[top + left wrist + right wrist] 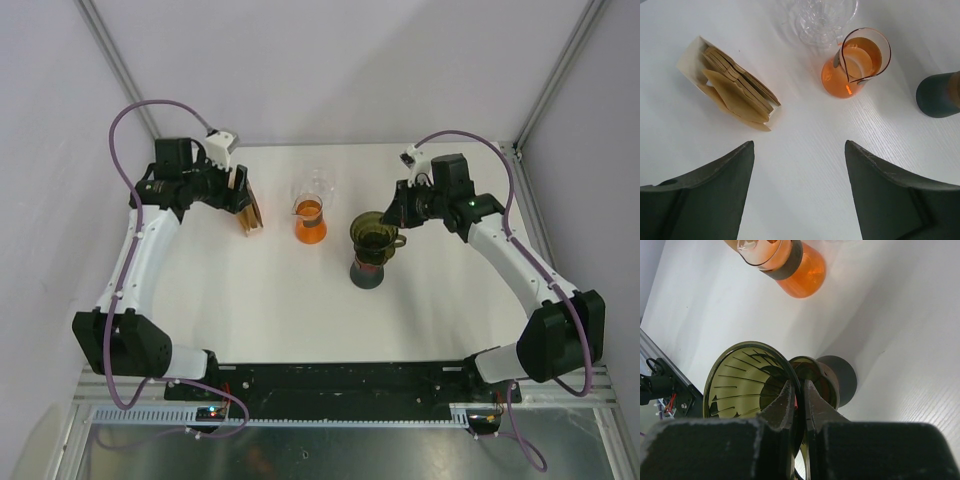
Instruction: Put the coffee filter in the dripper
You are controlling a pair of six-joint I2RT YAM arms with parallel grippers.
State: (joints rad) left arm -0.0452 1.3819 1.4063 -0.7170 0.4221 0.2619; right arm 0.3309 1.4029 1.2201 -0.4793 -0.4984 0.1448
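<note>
Right tool (799, 390) is clamping the dripper (740, 385) by its rim, left tool (797, 146) is hanging spread wide.
Coffee filters (735, 92) are sitting in their box (687, 62) on the tabletop (805, 135) (well apart from the dripper).

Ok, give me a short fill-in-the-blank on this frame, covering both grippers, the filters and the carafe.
1. The left gripper hovers over the table with its jaws ____ and holds nothing.
2. The right gripper is pinched on the ____ of the dripper.
3. The coffee filters are stacked in their box, and the dripper is ____.
4. The liquid in the carafe is ____ in colour.

Missing words: open; rim; empty; orange
</note>
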